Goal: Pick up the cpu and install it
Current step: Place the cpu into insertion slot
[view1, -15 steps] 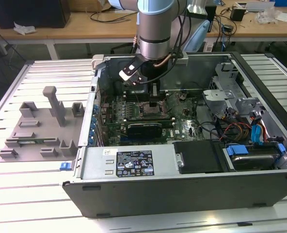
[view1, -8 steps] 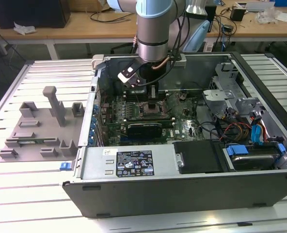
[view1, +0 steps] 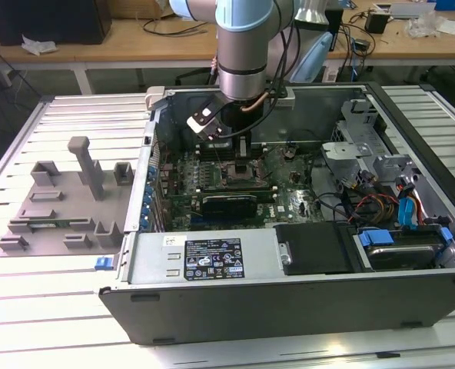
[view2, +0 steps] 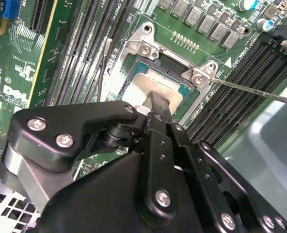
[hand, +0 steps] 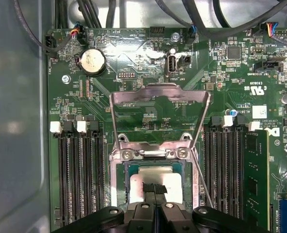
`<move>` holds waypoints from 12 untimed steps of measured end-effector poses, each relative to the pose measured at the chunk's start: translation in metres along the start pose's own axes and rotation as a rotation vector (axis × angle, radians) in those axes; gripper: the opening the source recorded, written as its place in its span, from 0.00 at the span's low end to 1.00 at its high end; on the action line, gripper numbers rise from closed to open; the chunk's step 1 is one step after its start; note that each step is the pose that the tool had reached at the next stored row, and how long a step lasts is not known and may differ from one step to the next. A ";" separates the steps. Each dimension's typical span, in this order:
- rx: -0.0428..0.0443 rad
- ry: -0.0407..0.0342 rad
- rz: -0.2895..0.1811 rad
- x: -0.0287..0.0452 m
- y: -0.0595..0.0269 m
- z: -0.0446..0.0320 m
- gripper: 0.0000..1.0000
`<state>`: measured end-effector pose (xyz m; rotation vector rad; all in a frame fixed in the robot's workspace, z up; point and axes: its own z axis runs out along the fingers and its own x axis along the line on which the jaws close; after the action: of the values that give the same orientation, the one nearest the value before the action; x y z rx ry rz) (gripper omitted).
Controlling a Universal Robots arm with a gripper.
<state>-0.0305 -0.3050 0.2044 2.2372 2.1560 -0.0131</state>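
While the cpu (hand: 171, 180) is lying flat inside the socket frame (hand: 115, 167) near the middle of the motherboard (hand: 134, 48), we are seeing its silver top in both wrist views. The gripper (hand: 153, 188) is hanging directly over the chip, its two dark fingers (hand: 148, 190) pressed together with their tips meeting at the chip's centre. We cannot tell whether they are touching the metal. The load plate (hand: 158, 90) is standing raised open at the socket's edge. Memory slots (hand: 80, 170) are flanking the socket on both sides. In the exterior view, the open computer case (view1: 289, 307) is lying on a slatted table (view1: 58, 323), and a grey fixture tray (view1: 58, 200) is sitting beside the case on the exterior view's left.
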 end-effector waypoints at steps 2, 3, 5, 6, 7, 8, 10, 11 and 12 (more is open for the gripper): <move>0.0002 -0.0003 0.000 -0.0001 -0.0001 0.0005 0.11; 0.0000 0.0000 0.000 0.0000 0.0000 0.0007 0.11; -0.0001 0.0002 0.000 0.0001 0.0000 0.0007 0.11; -0.0001 0.0002 0.000 0.0000 0.0000 0.0009 0.11; -0.0001 0.0002 0.000 0.0000 0.0000 0.0011 0.11; 0.0000 0.0000 0.000 0.0000 0.0000 0.0012 0.11; -0.0001 0.0001 0.000 0.0001 0.0000 0.0013 0.11; -0.0005 0.0009 0.000 0.0001 0.0000 0.0006 0.11; -0.0015 0.0025 0.000 0.0004 0.0002 -0.0004 0.11</move>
<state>-0.0303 -0.3046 0.2047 2.2377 2.1563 -0.0087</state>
